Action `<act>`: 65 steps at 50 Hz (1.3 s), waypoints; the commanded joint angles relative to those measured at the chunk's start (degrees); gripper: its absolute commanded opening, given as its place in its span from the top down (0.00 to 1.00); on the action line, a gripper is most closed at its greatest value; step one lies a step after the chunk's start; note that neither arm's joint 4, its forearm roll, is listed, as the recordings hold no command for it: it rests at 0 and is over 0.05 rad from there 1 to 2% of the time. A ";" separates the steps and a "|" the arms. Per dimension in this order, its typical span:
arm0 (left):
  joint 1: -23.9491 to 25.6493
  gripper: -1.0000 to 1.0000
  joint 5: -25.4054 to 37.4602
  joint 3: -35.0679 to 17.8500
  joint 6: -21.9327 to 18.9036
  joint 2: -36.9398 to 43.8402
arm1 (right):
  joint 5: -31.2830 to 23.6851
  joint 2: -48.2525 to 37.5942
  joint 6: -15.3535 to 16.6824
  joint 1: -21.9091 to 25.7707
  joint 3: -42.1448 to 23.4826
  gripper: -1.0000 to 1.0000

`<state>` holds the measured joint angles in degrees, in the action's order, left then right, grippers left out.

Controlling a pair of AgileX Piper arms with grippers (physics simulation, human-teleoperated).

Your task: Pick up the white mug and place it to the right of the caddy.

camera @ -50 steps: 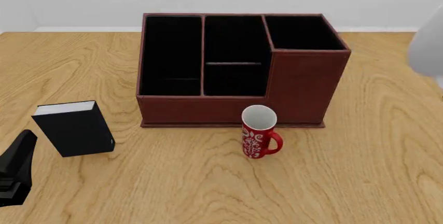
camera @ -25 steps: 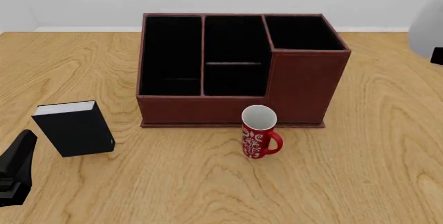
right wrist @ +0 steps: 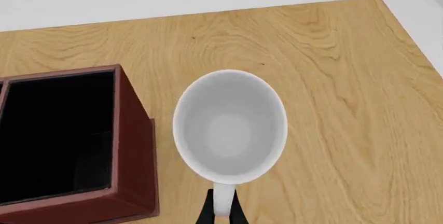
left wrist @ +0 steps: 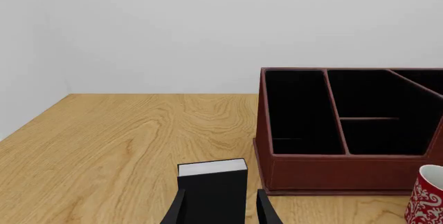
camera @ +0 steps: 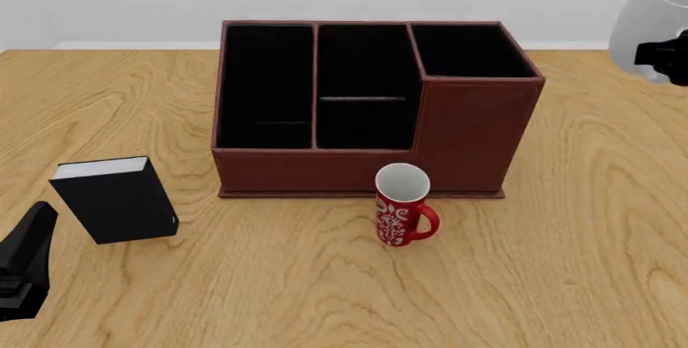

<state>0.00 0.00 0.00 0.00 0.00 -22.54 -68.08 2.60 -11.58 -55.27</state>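
The white mug [camera: 645,22] hangs in the air at the far right, beyond the caddy's right side. In the right wrist view I look straight down into the white mug [right wrist: 230,125], and my right gripper [right wrist: 221,212] is shut on its loop handle. The dark red-brown caddy [camera: 366,106] stands mid-table, its tall corner section [right wrist: 69,136] close beside the mug. Only a dark part of the right gripper [camera: 666,54] shows in the front view. My left gripper [left wrist: 220,214] is open and low at the near left, and it shows as a dark shape [camera: 22,271] in the front view.
A red mug [camera: 404,205] with white swirls stands just in front of the caddy's front wall. A small black book [camera: 114,200] stands upright at the near left, directly ahead of the left fingers [left wrist: 176,211]. Bare wood [right wrist: 346,79] lies under and right of the white mug.
The white mug, held by my right gripper, has moved left and up from the right edge into fuller view. The left arm, red mug and book have not moved.
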 commanded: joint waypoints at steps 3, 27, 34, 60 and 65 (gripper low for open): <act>0.00 0.00 0.00 0.00 0.00 0.00 | 0.88 -6.26 1.28 -0.28 -3.53 1.00; 0.00 0.00 0.00 0.00 0.00 0.00 | 4.61 -12.48 5.35 -0.23 -3.63 1.00; 0.00 0.00 0.00 0.00 0.00 0.00 | 6.00 -12.80 4.64 -0.11 -2.12 1.00; 0.00 0.00 0.00 0.00 0.00 0.00 | 10.87 -16.91 6.63 1.40 4.99 1.00; 0.00 0.00 0.00 0.00 0.00 0.00 | 10.40 -16.90 6.38 1.59 4.47 1.00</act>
<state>0.00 0.00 0.00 0.00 0.00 -12.49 -84.21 9.15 -10.38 -51.07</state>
